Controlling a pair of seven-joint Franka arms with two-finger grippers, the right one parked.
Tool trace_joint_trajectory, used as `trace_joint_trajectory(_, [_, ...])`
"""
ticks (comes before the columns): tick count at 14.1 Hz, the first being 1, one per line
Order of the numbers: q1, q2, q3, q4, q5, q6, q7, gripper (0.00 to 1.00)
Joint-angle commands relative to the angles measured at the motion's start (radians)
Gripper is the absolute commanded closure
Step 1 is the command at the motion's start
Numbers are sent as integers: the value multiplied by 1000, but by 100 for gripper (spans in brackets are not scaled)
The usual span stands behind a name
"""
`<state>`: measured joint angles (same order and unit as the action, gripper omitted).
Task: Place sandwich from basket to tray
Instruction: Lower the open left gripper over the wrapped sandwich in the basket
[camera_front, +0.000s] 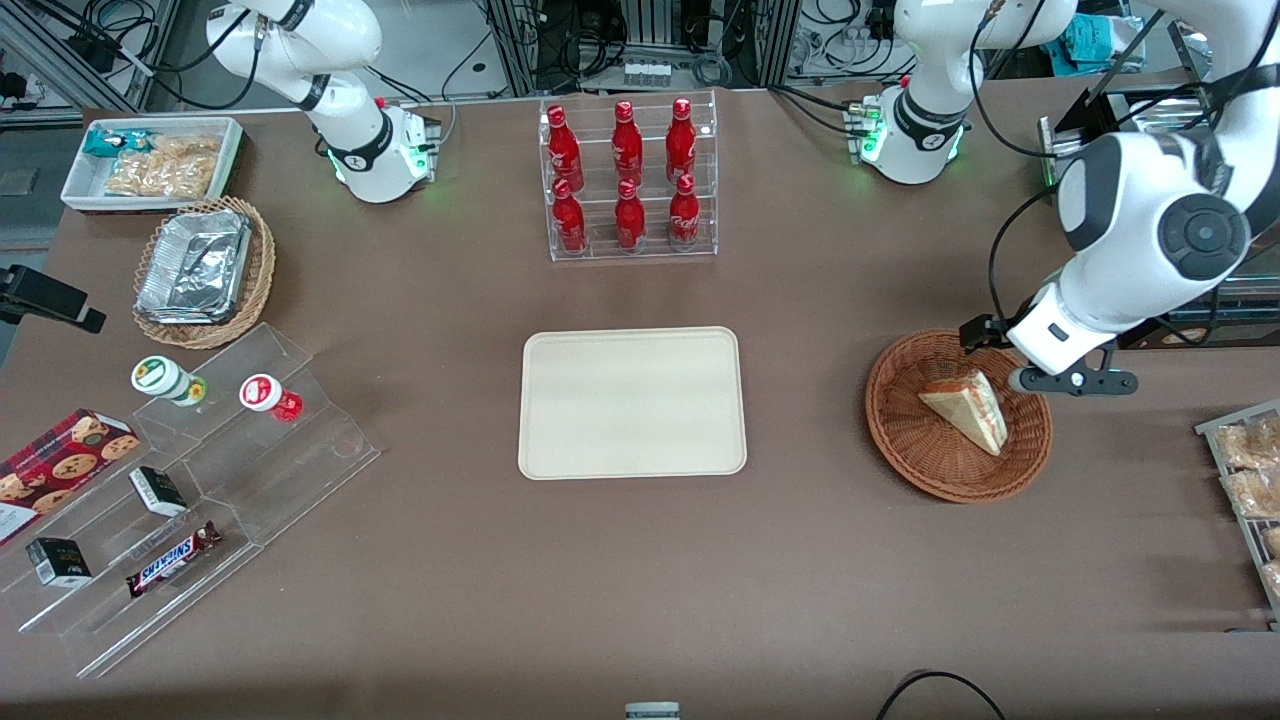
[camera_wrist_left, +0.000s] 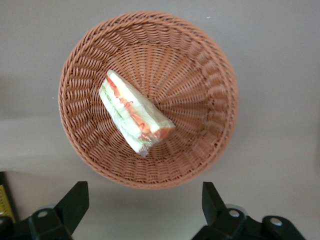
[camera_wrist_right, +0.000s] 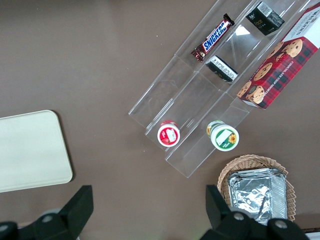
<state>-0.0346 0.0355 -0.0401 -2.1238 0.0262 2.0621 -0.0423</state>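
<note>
I see the small three-cornered white-bread sandwich (camera_front: 967, 407) with red, orange and green filling lying in the round reddish-brown woven basket (camera_front: 905, 437); it may be wrapped in clear film, though I can't be sure; my left arm's gripper (camera_wrist_left: 144, 206) hangs above the basket's rim with its two black fingers (camera_wrist_left: 76, 201) spread wide, holding nothing; the flat cream tray (camera_front: 632, 402) with rounded corners sits well apart, toward the parked arm's end.
</note>
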Motion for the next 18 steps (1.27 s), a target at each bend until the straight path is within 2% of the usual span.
trace_joint_trajectory(1, [-1,-42,12,-117,9,134,-115,0])
trace_joint_trajectory(6, [1,0,12,-126,6,206,-486,0])
trace_joint_trajectory(9, [1,23,12,-130,-3,211,-612,0])
trace_joint_trajectory(11, [1,40,12,-130,-3,246,-793,0])
trace_joint_trajectory(13, [1,75,12,-131,-3,291,-855,0])
trace_joint_trajectory(18, [27,153,12,-125,-26,343,-878,0])
